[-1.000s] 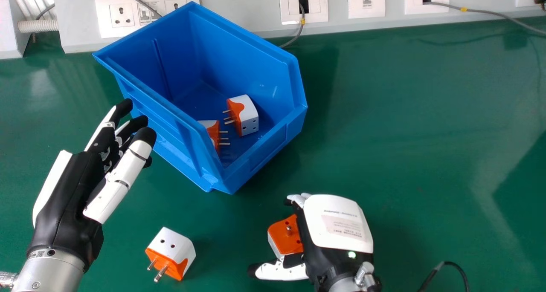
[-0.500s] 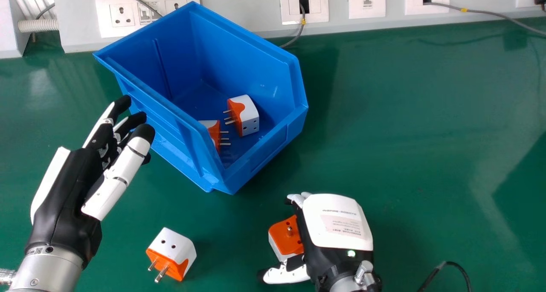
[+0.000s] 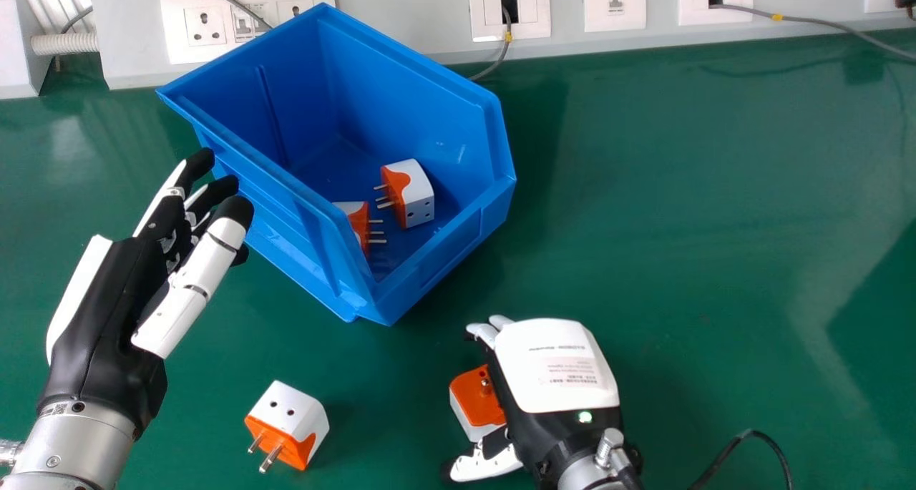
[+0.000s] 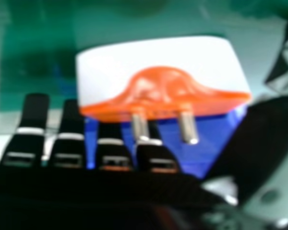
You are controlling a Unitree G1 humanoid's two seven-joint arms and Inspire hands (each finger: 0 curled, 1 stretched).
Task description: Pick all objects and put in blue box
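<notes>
My right hand (image 3: 558,368) is low over the table at the lower middle, its fingers extended. Beside its palm, between fingers and thumb, is an orange-and-white plug adapter (image 3: 472,398), partly hidden. In the right hand view the adapter (image 4: 110,72) lies past the straight fingers of my right hand (image 4: 34,117), with metal pins showing. A second adapter (image 3: 297,413) rests on the table at lower left, pins toward the robot. Two more adapters (image 3: 418,198) (image 3: 358,222) lie inside the blue box (image 3: 408,104). My left hand (image 3: 107,318) is open, left of the box.
Behind the box runs a grey panel (image 3: 415,18) with sockets and cables along the back of the green table (image 3: 680,225). A black cable (image 3: 751,433) curves up from the bottom edge, right of my right hand.
My left hand has moved slightly up and left. My right hand has shifted a little left and up, and its thumb has moved down and right. The adapters have hardly moved.
</notes>
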